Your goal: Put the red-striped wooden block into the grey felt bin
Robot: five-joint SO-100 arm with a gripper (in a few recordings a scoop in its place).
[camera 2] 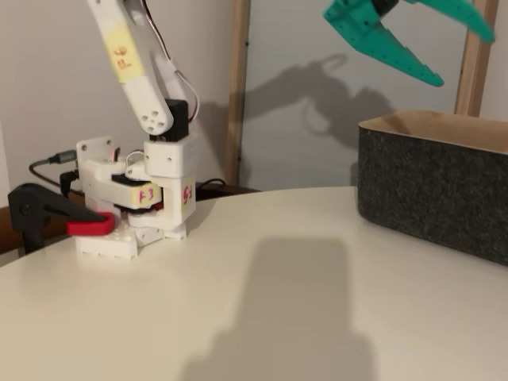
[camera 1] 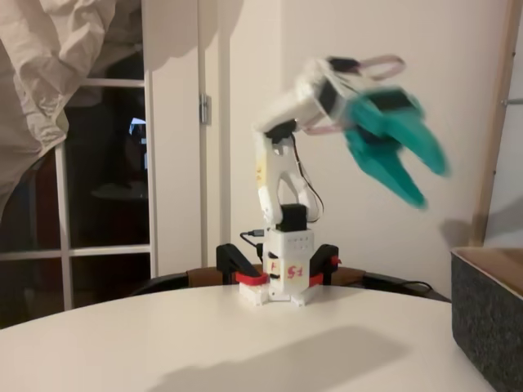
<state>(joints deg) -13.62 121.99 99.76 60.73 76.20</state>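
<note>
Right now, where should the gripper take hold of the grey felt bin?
Probably the top rim of the grey felt bin, from above, one finger inside, one outside: its straight body looks too wide to span, but the open top leaves a thin wall edge.

end effector (camera 1: 429, 181) teal | grey felt bin (camera 2: 432, 186) dark grey, tan lining

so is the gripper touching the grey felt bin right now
Apart. In a fixed view the gripper hangs open in the air, with bare wall showing between its fingertips and the grey felt bin's rim.
</note>
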